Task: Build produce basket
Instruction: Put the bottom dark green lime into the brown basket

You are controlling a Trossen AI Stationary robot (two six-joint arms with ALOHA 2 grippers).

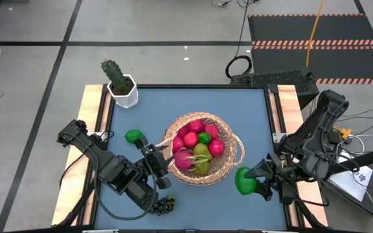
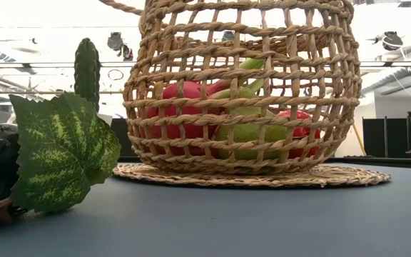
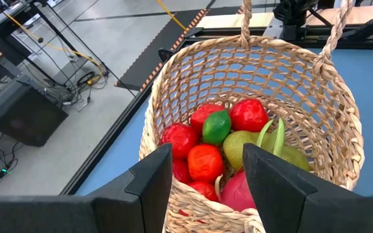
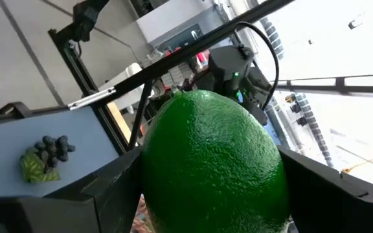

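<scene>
Two grippers flank a wicker basket point(image 1: 203, 150) of produce.

The left gripper point(image 1: 162, 165) sits at the basket's near-left rim, fingers closed on the rim; a lime point(image 1: 133, 136) lies beyond it and a grape bunch point(image 1: 164, 205) behind it. Right of the basket, the right gripper point(image 1: 256, 181) clamps a large green lime point(image 1: 244, 180), clear of the rim.

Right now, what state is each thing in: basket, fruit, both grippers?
basket: upright on the table, partly filled with red fruit, a lime, pears and a dragon fruit.
left gripper: fingers astride the basket's rim, holding no fruit.
right gripper: shut on a green lime, beside the basket.
second lime: loose on the table.
grape bunch: on the table, outside the basket.
potted cactus: upright at the table's corner.
</scene>
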